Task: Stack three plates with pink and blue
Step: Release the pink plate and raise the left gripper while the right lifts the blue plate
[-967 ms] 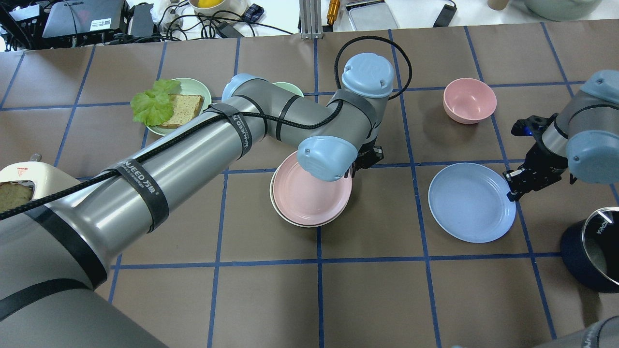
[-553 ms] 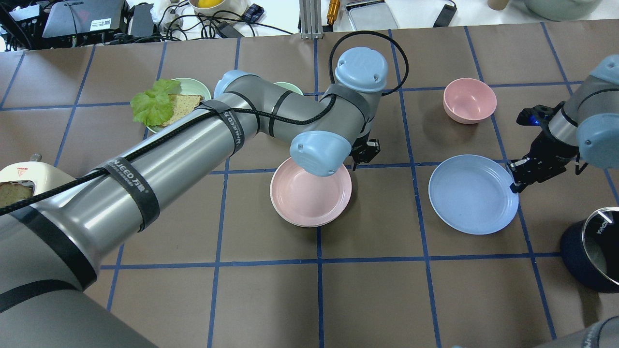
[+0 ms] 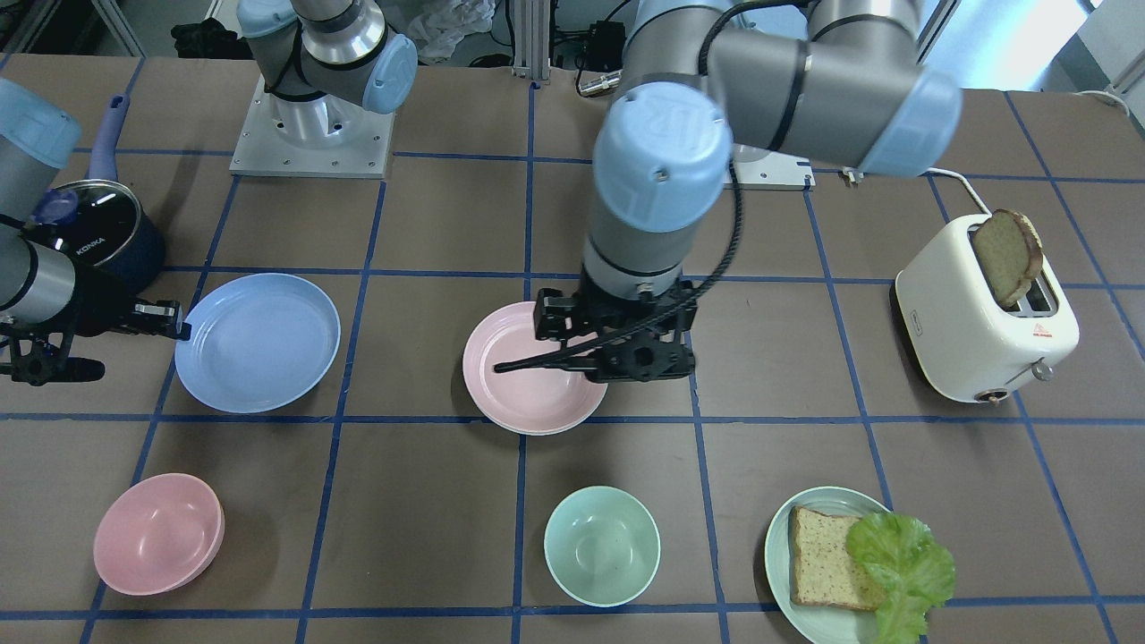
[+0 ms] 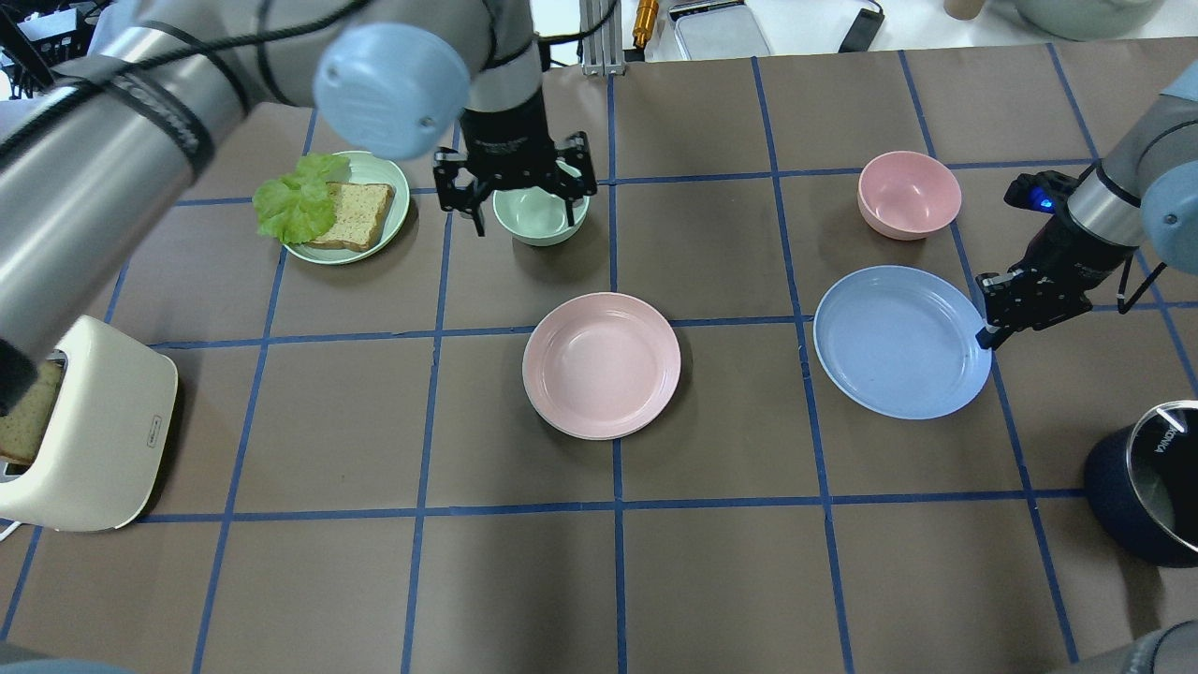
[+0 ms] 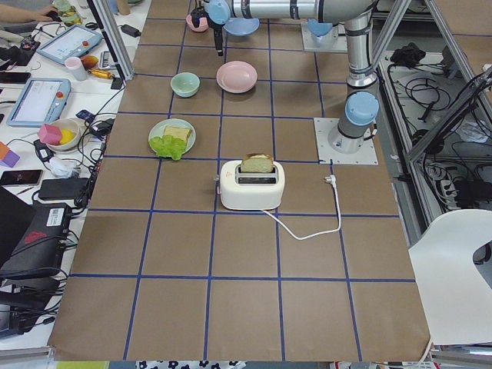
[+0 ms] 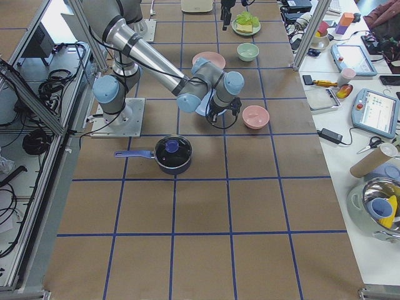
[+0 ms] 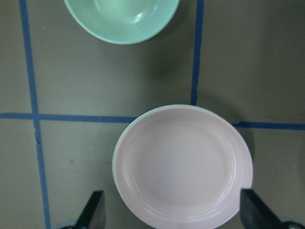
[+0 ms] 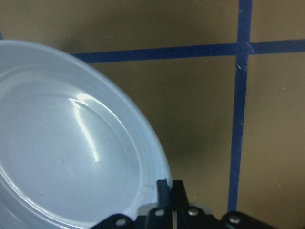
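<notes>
Standing at the overhead view's left edge, a cream toaster (image 4: 94, 440) holds a slice of bread, at 8 o'clock from the pink plate. At that plate's 10 o'clock a pale green plate (image 4: 379, 173) carries a slice of bread (image 4: 356, 213) and a lettuce leaf (image 4: 295, 201).

Next, the left pincer (image 4: 521, 201) hangs high above the surface (image 4: 749, 562), released and grasping nothing. Its wrist view shows the two fingers (image 7: 93, 212) spread wide, with the pink plate lying well below and between them. From overhead the pincer overlaps a mint bowl (image 4: 538, 225), which sits at 11 o'clock from the pink plate.

The pink plate (image 4: 602, 365) rests flat at the middle of the surface, stacked on the cream-white plate (image 7: 114, 164), of which only a thin pale rim shows along one edge.

At 3 o'clock from this stack, well apart, is the blue plate (image 4: 898, 342). The right pincer (image 4: 985, 335) is clenched on its rim at the plate's own 3 o'clock; the wrist view shows both fingers pressed together over the edge. A shadow falls apart from the plate's rim there, so it looks held off the surface.

A pink bowl (image 4: 908, 192) sits at 12 o'clock from the blue plate, and a dark lidded pot (image 4: 1137, 496) at 4 o'clock.
</notes>
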`<state>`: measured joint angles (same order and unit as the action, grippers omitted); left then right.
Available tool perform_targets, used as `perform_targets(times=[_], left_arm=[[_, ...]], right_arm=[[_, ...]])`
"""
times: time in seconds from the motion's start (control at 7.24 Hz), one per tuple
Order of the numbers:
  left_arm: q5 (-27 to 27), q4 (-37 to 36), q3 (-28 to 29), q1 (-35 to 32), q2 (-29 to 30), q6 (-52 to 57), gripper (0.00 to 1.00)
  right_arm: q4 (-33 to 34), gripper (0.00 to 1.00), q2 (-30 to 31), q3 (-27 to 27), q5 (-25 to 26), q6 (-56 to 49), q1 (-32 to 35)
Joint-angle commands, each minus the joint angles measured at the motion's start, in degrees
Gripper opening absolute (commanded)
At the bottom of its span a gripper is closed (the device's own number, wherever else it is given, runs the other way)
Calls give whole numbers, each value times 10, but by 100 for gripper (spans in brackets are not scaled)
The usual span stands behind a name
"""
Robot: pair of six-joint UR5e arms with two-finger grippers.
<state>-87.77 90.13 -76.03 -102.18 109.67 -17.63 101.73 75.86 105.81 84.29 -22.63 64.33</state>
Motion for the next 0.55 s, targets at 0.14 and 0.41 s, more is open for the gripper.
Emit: perform_targets(times=[0.14, 0.41], left_arm=[[4, 35, -20, 54, -107, 18, 100], [-13, -36, -104, 87, -164, 35, 100]], right_arm=[[1, 0, 12, -16, -10, 140, 88], [-4, 0, 17, -29, -11, 226, 140]])
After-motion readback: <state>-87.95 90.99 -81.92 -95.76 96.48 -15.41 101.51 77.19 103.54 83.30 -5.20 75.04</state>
